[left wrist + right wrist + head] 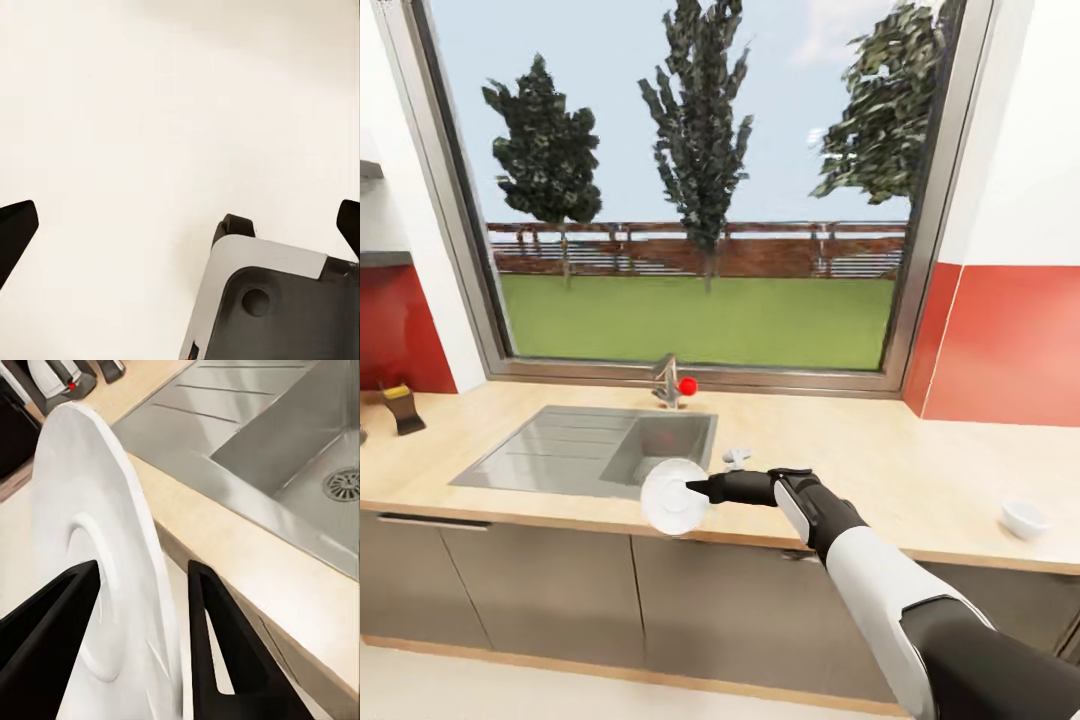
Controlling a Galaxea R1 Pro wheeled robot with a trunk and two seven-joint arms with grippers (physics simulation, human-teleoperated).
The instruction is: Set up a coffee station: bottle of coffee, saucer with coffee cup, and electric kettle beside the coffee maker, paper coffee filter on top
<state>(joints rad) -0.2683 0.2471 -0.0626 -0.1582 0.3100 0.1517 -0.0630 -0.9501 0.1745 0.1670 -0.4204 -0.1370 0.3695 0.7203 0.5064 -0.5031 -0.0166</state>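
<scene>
I've got the saucer (674,495) pinched by its rim in the right gripper (698,490), fingers (52,637) closed either side of it, plate held on edge out over the counter (860,460) front by the sink (590,450). Edge grip makes sense: it's too flat to grab any other way. Left gripper (180,225) faces a blank pale surface, fingertips wide apart, holding nothing. Cup (1024,517) sits well off to the right on the counter. Some appliances show at the counter's far left in the right wrist view; I can't tell which.
</scene>
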